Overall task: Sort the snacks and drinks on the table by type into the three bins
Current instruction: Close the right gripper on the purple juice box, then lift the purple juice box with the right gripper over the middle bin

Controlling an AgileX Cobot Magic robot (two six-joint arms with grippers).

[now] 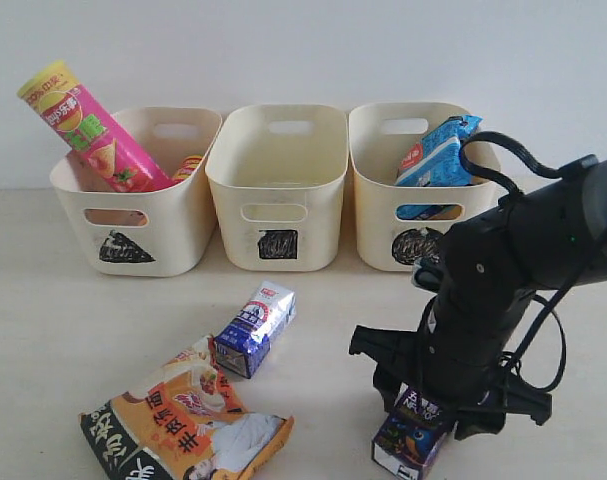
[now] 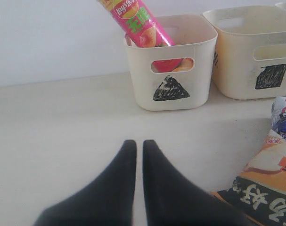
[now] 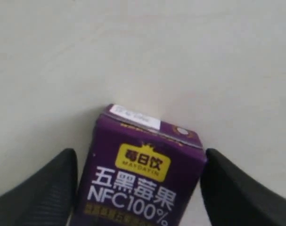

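Right jaws flanked the dark purple box carton (image 3: 142,186) on the pale beige table (image 3: 133,47); whether they gripped it was unclear. Left jaws were closed, empty.

Bins (image 1: 276,170) smooth cream plastic; table (image 1: 43,320) matt pale wood-grain; purple carton (image 3: 138,179) glossy card; orange bag (image 1: 183,425) crinkly film
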